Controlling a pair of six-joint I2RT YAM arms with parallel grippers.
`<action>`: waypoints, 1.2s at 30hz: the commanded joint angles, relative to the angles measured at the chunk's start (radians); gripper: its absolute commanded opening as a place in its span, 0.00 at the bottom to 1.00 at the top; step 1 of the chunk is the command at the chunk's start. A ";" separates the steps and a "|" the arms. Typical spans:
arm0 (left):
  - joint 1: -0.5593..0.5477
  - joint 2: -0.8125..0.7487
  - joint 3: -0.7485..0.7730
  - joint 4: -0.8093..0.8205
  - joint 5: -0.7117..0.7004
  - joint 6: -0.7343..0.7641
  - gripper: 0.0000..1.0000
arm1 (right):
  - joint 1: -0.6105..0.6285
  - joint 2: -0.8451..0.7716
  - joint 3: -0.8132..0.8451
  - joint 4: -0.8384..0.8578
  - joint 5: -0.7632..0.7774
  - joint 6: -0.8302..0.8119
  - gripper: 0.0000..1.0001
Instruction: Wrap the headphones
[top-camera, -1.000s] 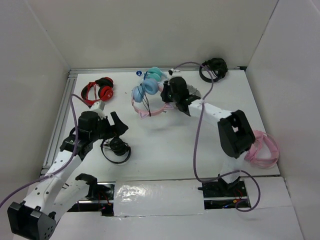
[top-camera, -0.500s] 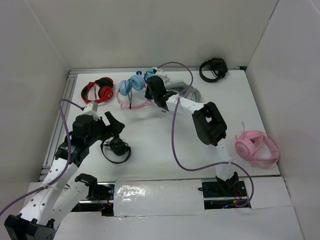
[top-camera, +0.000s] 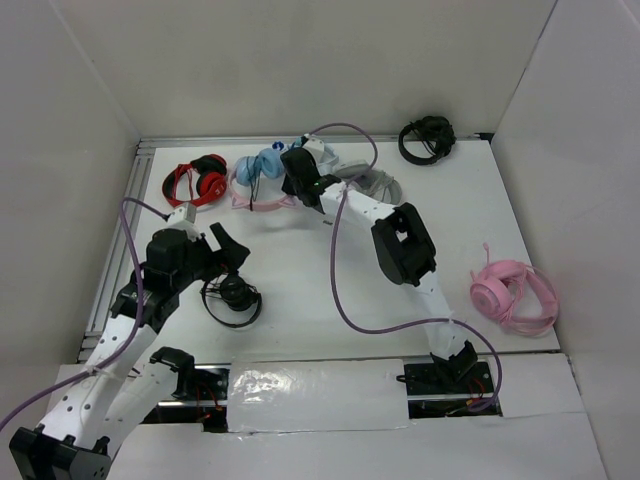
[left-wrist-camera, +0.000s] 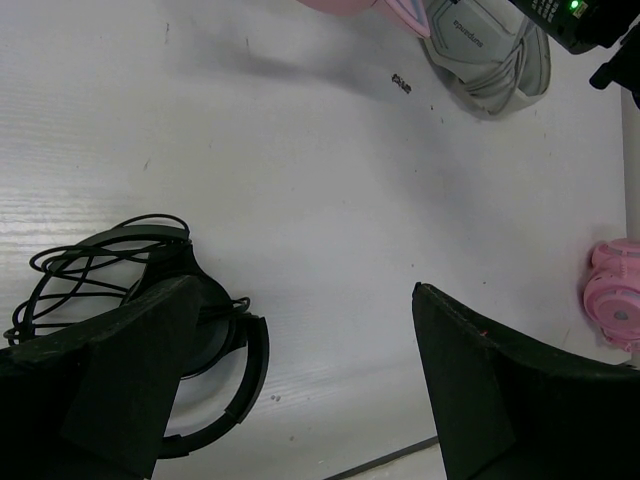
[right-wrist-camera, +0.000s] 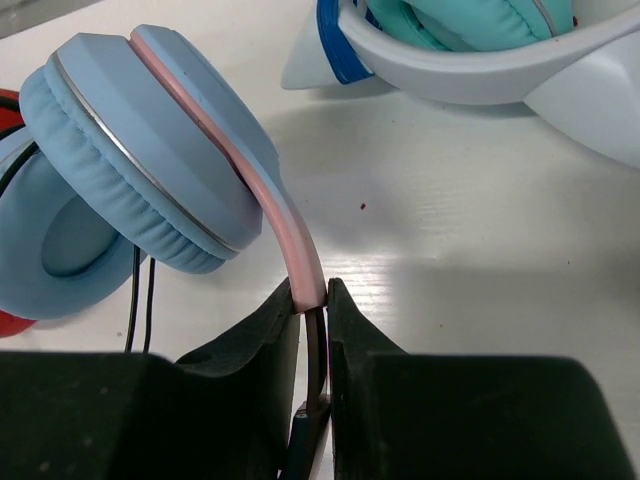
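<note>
The headphones (top-camera: 258, 176), with light blue ear cups (right-wrist-camera: 140, 170) and a pink headband (right-wrist-camera: 290, 230), are at the back of the table just right of a red pair. My right gripper (top-camera: 299, 180) is shut on the pink headband, which is pinched between its fingertips in the right wrist view (right-wrist-camera: 312, 295). The thin black cable (right-wrist-camera: 140, 300) hangs below the cups. My left gripper (top-camera: 226, 250) stands open over the left middle of the table with nothing between its fingers (left-wrist-camera: 305, 295).
Red headphones (top-camera: 197, 181) lie at the back left. Black headphones with a coiled cable (left-wrist-camera: 150, 300) lie beneath the left gripper. A teal-and-white pair (right-wrist-camera: 470, 40), a grey pair (top-camera: 374, 186), another black pair (top-camera: 426, 137) and an all-pink pair (top-camera: 513, 297) are also on the table.
My right arm has swung left along the back of the table, carrying the headphones up to the red pair. My left arm shifted slightly left and stayed open.
</note>
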 joint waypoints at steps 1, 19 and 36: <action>0.005 -0.027 -0.015 0.033 -0.006 -0.009 0.99 | 0.006 0.006 0.102 0.010 0.014 0.060 0.09; 0.005 -0.064 -0.028 0.049 0.013 -0.009 0.99 | 0.003 0.026 0.153 -0.175 0.005 0.138 0.29; 0.005 -0.059 -0.021 0.043 0.028 -0.004 0.99 | 0.022 -0.092 0.049 -0.119 -0.004 0.068 0.65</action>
